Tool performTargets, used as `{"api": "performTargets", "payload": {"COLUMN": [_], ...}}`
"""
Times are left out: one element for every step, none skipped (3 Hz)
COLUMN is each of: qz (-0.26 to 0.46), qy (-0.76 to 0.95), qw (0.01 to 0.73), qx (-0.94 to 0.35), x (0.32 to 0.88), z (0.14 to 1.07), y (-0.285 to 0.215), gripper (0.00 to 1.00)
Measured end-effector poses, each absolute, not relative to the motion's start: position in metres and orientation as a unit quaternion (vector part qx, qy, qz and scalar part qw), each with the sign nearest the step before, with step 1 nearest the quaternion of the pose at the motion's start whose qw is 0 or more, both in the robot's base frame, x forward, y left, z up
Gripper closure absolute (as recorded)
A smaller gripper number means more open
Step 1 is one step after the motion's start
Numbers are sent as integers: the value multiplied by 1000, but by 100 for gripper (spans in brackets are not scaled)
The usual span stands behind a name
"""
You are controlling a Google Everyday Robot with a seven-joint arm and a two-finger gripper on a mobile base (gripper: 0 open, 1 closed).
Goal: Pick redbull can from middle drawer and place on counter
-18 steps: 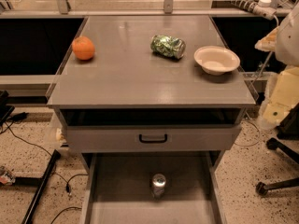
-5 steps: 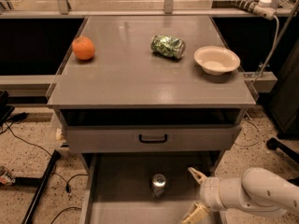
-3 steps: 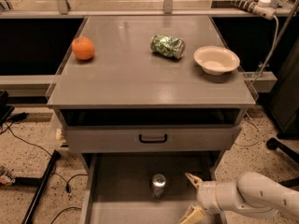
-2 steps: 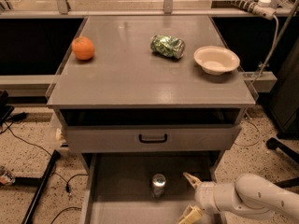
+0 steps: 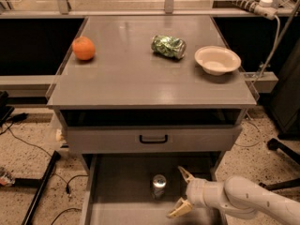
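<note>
The redbull can (image 5: 159, 185) stands upright on the floor of the open middle drawer (image 5: 117, 196), its silver top facing up. My gripper (image 5: 180, 191) is open inside the drawer, just right of the can, with one fingertip (image 5: 183, 172) behind it and the other in front; the can is not between them. My white arm comes in from the lower right. The counter (image 5: 140, 74) above is a broad grey top.
On the counter lie an orange (image 5: 84, 48) at the left, a crushed green can (image 5: 168, 46) in the middle and a white bowl (image 5: 217, 60) at the right. A closed drawer front with a black handle (image 5: 153, 138) sits above the open drawer. Cables lie on the floor at left.
My arm came in from the right into the drawer and has crept left toward the can. The can and the counter items have not moved.
</note>
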State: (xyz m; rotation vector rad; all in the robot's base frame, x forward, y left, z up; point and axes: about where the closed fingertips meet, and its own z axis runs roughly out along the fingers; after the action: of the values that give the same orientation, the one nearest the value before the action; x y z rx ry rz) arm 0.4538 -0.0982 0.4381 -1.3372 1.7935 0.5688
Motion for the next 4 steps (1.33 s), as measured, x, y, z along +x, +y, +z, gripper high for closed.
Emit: {"api": "performTargets", "payload": {"qz": [220, 220, 235, 278], "qy": [708, 706, 701, 684], "qw": [420, 430, 448, 467], "qx": [-523, -518, -504, -487], "x": [469, 478, 490, 500], "z": [424, 410, 403, 403], "y": [-94, -90, -87, -79], "gripper": [0, 0, 0, 0]}}
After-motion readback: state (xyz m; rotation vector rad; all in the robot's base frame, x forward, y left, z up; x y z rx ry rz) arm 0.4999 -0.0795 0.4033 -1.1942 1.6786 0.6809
